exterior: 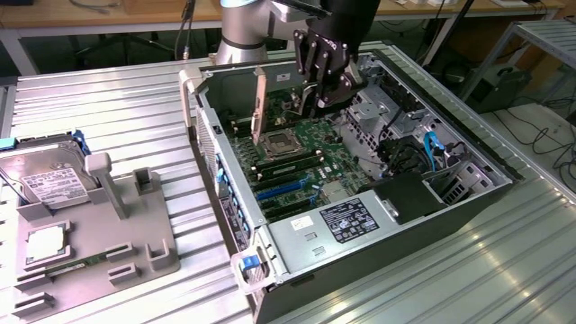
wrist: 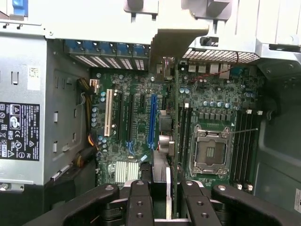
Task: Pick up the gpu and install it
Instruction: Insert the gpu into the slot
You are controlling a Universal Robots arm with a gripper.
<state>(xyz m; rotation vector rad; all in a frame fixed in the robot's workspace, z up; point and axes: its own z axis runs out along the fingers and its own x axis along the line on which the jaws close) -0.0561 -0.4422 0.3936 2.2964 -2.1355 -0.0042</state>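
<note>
- The claw point(exterior: 326, 94) fingertips are obscured by the claw body in the exterior view.
- The gpu point(wrist: 175, 155) appears edge-on in the wrist view; its faces cannot be inspected.
- Power supply label point(wrist: 19, 131): cut off by the picture edge, text illegible.
- Hard drive point(exterior: 45, 177): cropped at the exterior view's left.

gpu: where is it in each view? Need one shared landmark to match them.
Exterior view: the gpu hangs upright in the gripper, above the motherboard, toward the far end of the open case.
Wrist view: the gpu is seen edge-on, running out from the gripper, between the blue slot and the CPU socket.
Shared landmark: the CPU socket.
</note>
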